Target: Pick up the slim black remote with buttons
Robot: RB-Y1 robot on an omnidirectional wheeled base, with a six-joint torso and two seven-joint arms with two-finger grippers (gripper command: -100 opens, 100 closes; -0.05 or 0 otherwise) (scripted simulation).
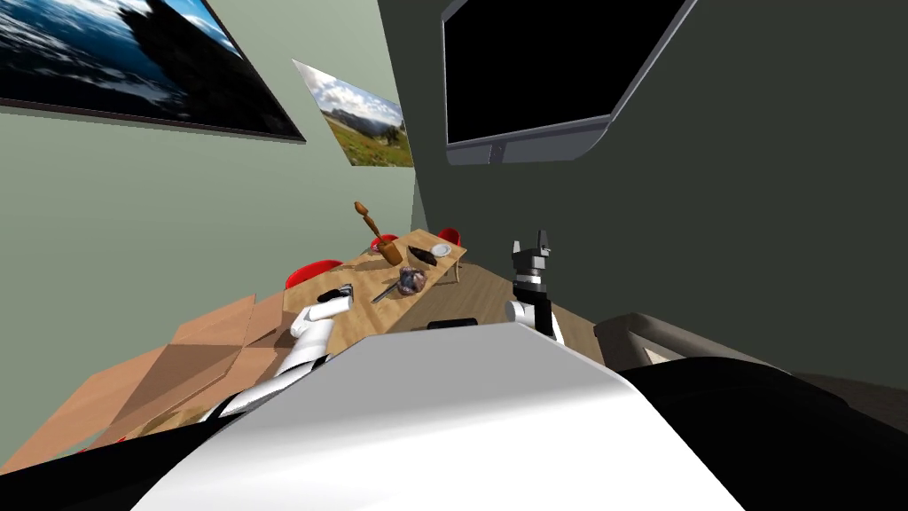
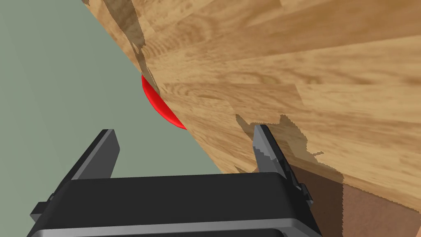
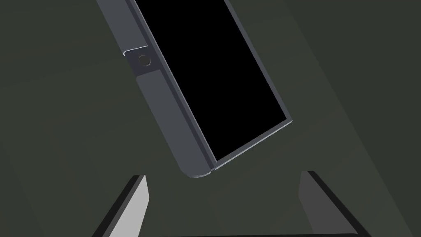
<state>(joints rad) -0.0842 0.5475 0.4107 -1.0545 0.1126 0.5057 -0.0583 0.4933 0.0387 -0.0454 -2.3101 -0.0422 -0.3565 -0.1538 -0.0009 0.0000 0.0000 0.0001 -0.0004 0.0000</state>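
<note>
Nothing is grasped yet: the left gripper [image 2: 183, 130] and right gripper [image 3: 223, 175] stand spread, and the slim black remote [image 1: 452, 323] lies untouched on the light wooden surface [image 1: 399, 310].

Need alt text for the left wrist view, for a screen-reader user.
The left gripper, open and empty, points at the edge of a wooden table: one finger lies over the wood, the other against a pale green wall. Beyond the fingers, a sliver of a red chair peeks out from behind the table's edge.
</note>
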